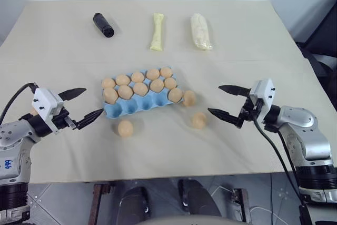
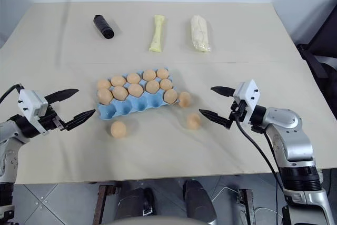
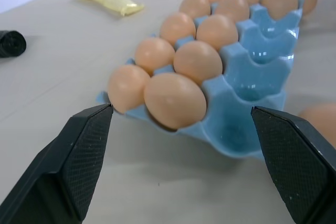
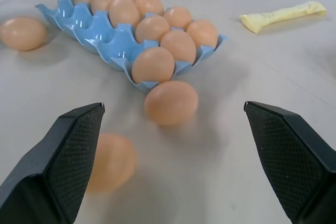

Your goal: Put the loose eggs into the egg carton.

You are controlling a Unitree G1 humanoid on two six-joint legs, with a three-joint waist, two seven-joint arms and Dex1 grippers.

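You have the beige table across most of the frame, and at its centre sits the egg carton, a light blue tray lying at a slight slant, its two farther rows packed with eggs and its nearest row of cups bare apart from one egg at the right end. To the lower right of the frame your right gripper hangs above the tabletop, fingers spread wide and grasping nothing, pointing toward the carton. To the lower left your left gripper does likewise, released and spread, its tips just short of the carton's left end. Along the upper part of the frame lie a plump pale wrapped roll to the right of centre, a thin yellow wrapped roll beside it, and a black cylinder farther left. You have four loose eggs on the table: one touching or just beside the carton's right end, one below it near the right gripper's lower finger, one just below the carton's front edge, and one mostly hidden behind your left gripper.
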